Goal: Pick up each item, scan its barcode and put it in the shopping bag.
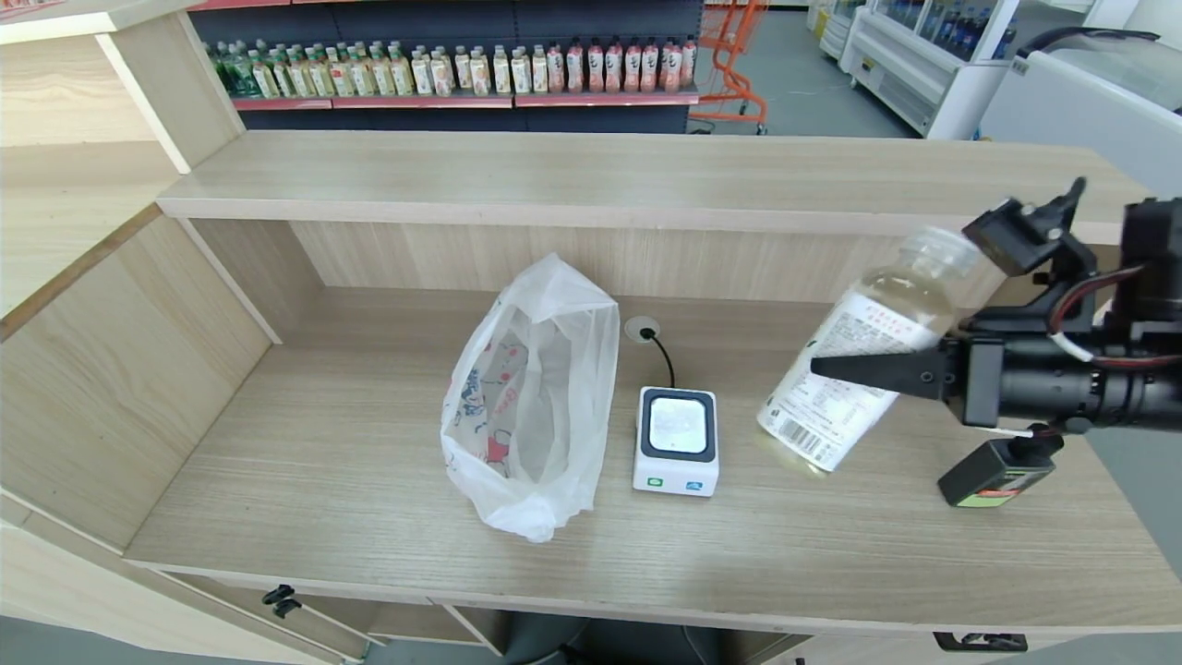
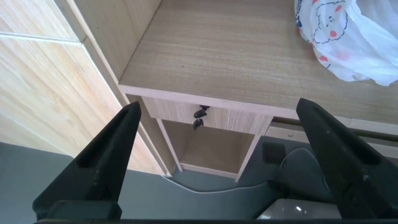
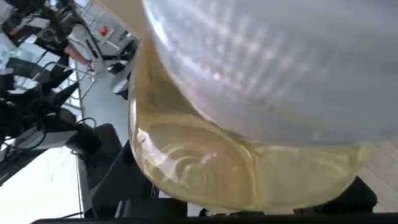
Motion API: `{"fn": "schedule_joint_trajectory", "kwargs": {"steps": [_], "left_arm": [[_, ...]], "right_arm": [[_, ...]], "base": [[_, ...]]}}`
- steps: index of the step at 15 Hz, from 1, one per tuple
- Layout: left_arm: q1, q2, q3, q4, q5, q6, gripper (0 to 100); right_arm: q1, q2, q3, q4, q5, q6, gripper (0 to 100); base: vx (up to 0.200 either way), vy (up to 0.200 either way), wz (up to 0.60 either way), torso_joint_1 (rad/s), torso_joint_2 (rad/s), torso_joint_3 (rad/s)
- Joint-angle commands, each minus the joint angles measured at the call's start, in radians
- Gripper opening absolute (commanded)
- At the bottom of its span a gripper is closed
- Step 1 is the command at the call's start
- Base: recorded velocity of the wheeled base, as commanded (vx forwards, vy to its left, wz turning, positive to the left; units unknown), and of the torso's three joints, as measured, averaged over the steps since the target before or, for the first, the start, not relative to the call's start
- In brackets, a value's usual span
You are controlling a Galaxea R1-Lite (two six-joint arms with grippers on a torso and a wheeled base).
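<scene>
A clear bottle point(image 1: 863, 356) of pale yellow drink with a white label is held tilted above the counter's right side, cap up and away, barcode low on its label. My right gripper point(image 1: 877, 369) is shut on the bottle point(image 3: 249, 124), which is seen close up from the wrist. The white scanner point(image 1: 677, 440) with a dark-framed pale window sits on the counter just left of the bottle. Further left stands the white plastic shopping bag point(image 1: 531, 397), mouth open, something printed inside. My left gripper point(image 2: 217, 162) hangs open above the counter's front left edge, near the bag point(image 2: 348, 37).
A small black box point(image 1: 997, 473) lies on the counter under my right arm. The scanner's cable runs to a grommet point(image 1: 642, 328) behind it. A raised wooden ledge point(image 1: 591, 175) bounds the back and a side panel point(image 1: 120, 369) the left. An open cabinet bay point(image 2: 211, 146) sits beneath the counter.
</scene>
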Motion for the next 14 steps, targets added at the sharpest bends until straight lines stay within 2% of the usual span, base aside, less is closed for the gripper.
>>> {"fn": "schedule_joint_trajectory", "kwargs": {"steps": [1,2,4,14], "left_arm": [[0.0,0.0,0.0,0.001,0.0,0.0,100],[0.0,0.0,0.0,-0.001,0.0,0.0,100],[0.0,0.0,0.0,-0.001,0.0,0.0,100],[0.0,0.0,0.0,-0.001,0.0,0.0,100]], "right_arm": [[0.039,-0.119,-0.004,0.014,0.084,0.006,0],[0.059,-0.127,0.014,0.014,0.116,0.005,0],[0.103,-0.124,0.036,0.016,0.113,0.005,0],[0.169,-0.15,0.073,0.046,0.114,0.042,0]], "base": [[0.0,0.0,0.0,0.0,0.0,0.0],[0.0,0.0,0.0,0.0,0.0,0.0],[0.0,0.0,0.0,0.0,0.0,0.0],[0.0,0.0,0.0,0.0,0.0,0.0]]}}
